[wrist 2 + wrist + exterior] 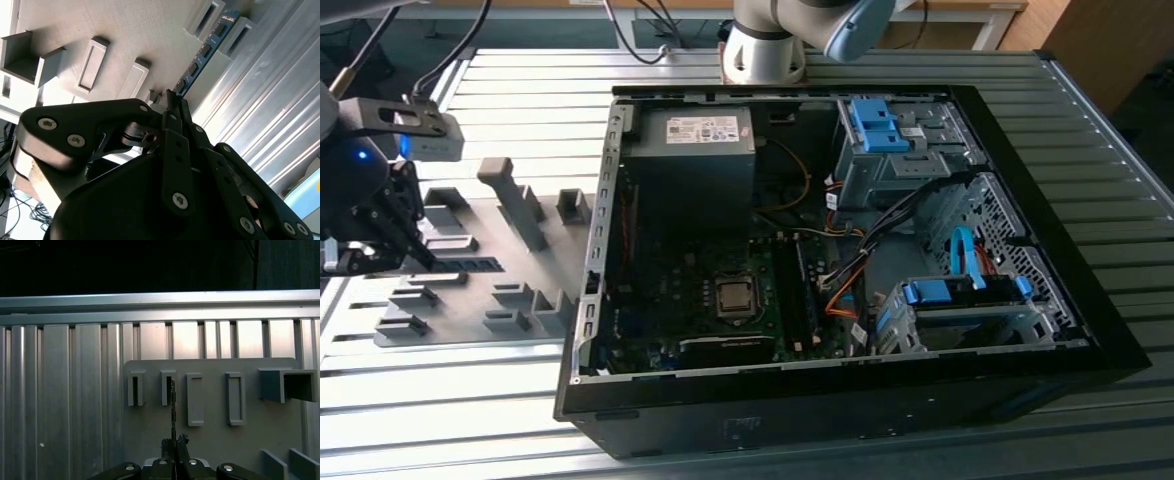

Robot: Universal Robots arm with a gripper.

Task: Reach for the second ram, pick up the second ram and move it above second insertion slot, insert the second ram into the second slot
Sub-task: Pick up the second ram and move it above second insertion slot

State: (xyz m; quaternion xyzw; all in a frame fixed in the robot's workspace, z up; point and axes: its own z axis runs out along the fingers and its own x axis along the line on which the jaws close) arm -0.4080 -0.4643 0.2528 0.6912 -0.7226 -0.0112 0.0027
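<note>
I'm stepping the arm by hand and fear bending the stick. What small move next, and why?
Probably a short move sideways toward the computer case. The gripper looks shut on one end of the second ram, whose far end hangs clear of the holder blocks, so going sideways shouldn't snag it on them.

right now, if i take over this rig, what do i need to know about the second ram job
Gripper: raised above the tray, holding the near end of the second ram, in line with it.
Second ram: held in the gripper above the grey fixture tray, outside the computer case.
Done: the reach, the grasp and the lift out.
Left: carrying it above the second slot, inserting it.
</note>
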